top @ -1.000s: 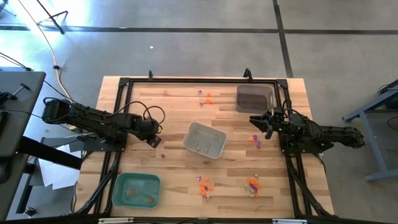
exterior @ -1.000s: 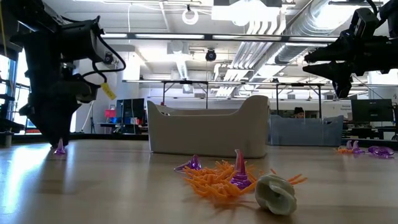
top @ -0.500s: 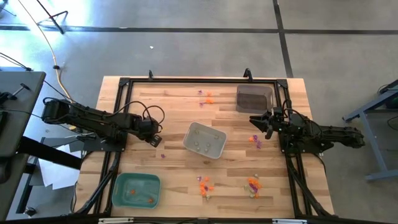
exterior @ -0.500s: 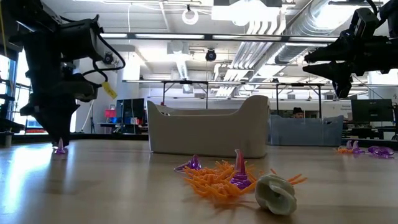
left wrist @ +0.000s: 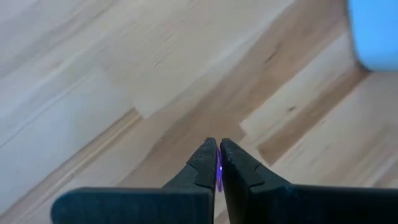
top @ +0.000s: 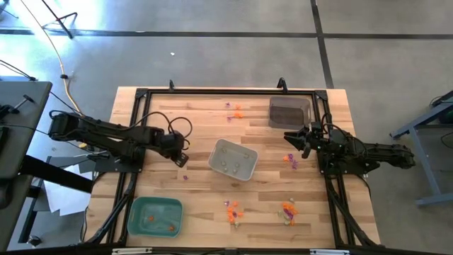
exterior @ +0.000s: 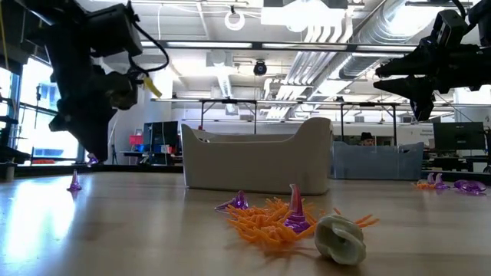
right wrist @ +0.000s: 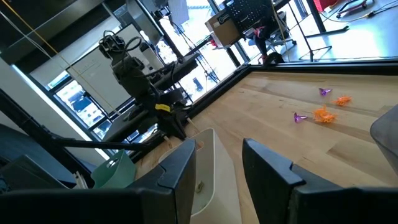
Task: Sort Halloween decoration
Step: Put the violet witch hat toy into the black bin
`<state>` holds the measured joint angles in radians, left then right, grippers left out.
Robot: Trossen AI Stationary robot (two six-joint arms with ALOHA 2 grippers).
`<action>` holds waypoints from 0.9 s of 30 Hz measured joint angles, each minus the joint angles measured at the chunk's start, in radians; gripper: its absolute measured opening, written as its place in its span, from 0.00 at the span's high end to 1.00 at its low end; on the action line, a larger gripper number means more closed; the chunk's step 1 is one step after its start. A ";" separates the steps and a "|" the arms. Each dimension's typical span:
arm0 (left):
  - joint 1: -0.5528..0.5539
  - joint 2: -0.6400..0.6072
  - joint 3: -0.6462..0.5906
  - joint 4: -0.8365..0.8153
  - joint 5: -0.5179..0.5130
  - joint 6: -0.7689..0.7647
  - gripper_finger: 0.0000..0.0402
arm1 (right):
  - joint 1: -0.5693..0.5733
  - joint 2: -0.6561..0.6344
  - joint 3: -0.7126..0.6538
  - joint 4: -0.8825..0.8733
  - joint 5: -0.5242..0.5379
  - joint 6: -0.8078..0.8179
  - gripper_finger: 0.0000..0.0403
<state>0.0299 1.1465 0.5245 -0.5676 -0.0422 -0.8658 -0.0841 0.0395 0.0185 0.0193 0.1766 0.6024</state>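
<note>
Left end effector (left wrist: 217,163) | pinching purple trinket (left wrist: 218,171) | above table (left wrist: 124,74)

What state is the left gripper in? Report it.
Shut. The left gripper has its fingers pressed on a thin purple trinket, lifted above the table.

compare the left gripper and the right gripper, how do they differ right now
The left gripper is shut on a tiny purple trinket; the right gripper stands open and holds nothing. In the high view the left gripper sits between the table's left edge and the pale grey plastic tray, while the right gripper waits near the dark tray. Both are dark two-finger grippers raised off the wooden table.
</note>
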 joint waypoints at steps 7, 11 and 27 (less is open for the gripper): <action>0.000 -0.001 0.066 0.003 0.009 0.054 1.00 | 0.000 0.000 0.000 0.000 0.000 0.000 0.69; 0.000 -0.001 0.119 0.003 0.009 0.095 1.00 | 0.000 0.000 0.000 0.000 0.000 0.000 0.69; 0.003 -0.002 0.324 0.006 -0.030 0.134 1.00 | 0.000 0.000 0.000 0.000 0.000 0.000 0.69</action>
<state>0.0334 1.1450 0.8484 -0.5612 -0.0723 -0.7321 -0.0845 0.0397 0.0188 0.0193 0.1768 0.6022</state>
